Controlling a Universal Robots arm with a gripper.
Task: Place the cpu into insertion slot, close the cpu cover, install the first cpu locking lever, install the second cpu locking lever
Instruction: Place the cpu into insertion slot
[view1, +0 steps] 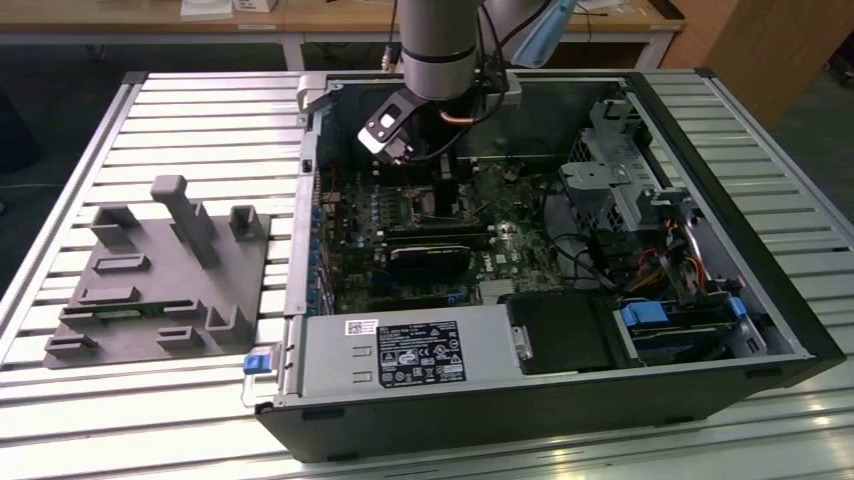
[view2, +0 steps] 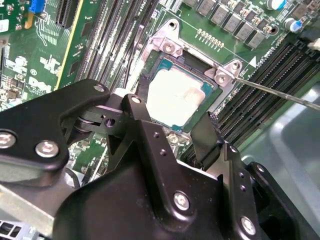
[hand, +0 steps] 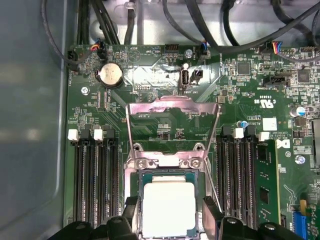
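Placement looked done: the small flat square silver-topped cpu (hand: 169, 210) lay level in the dark, metal-rimmed insertion slot (hand: 165, 161), with the black gripper (view2: 175, 107) astride it. The gripper stood spread, not pinching the chip. The thin silver square-windowed cpu cover (hand: 172, 102) stood raised and a thin wire locking lever (view2: 280, 93) hung free, so we judged three steps left.

We find the cpu (hand: 168, 209) in the slot (hand: 165, 161), the cover (hand: 172, 106) upright beside it, memory slots (hand: 95, 180) either side.

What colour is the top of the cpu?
Dull silvery white; the cpu shows best in the first wrist view.
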